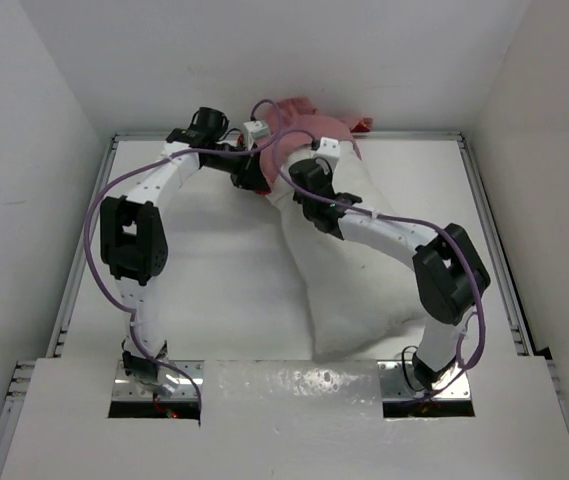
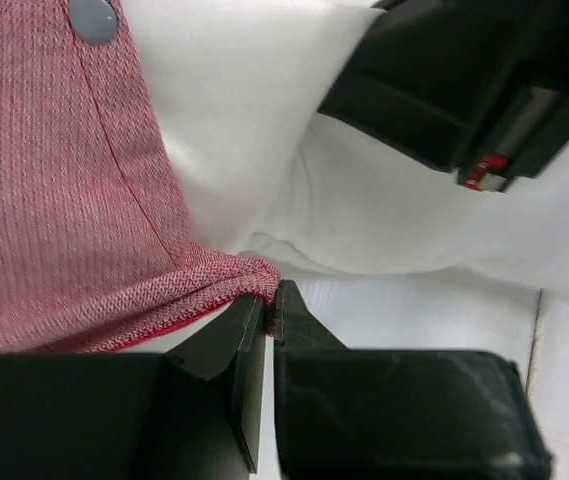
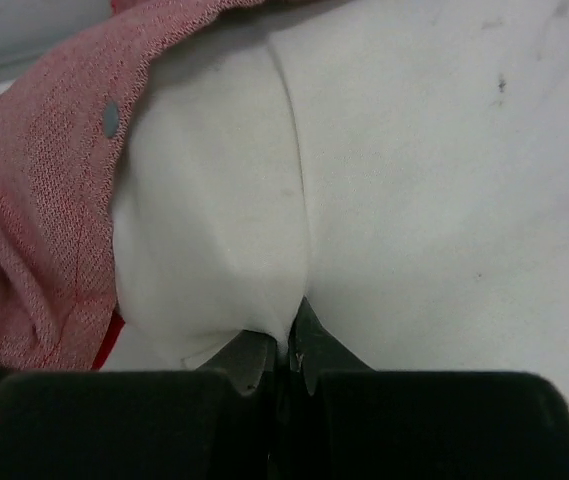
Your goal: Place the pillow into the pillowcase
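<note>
The white pillow (image 1: 349,270) lies diagonally on the table from near right to the far middle. Its far end sits inside the faded pink-red pillowcase (image 1: 304,118) at the back edge. My left gripper (image 1: 249,172) is shut on the pillowcase's hem (image 2: 229,275), with the pillow (image 2: 264,110) just beyond. My right gripper (image 1: 309,180) is shut on a fold of the pillow (image 3: 294,330); the pillowcase's open edge (image 3: 49,200) with a grey snap hangs to its left.
The metal rails (image 1: 84,260) border the white table left and right. The white walls (image 1: 264,50) enclose the back and sides. The right arm's body (image 2: 464,90) shows close above the left gripper.
</note>
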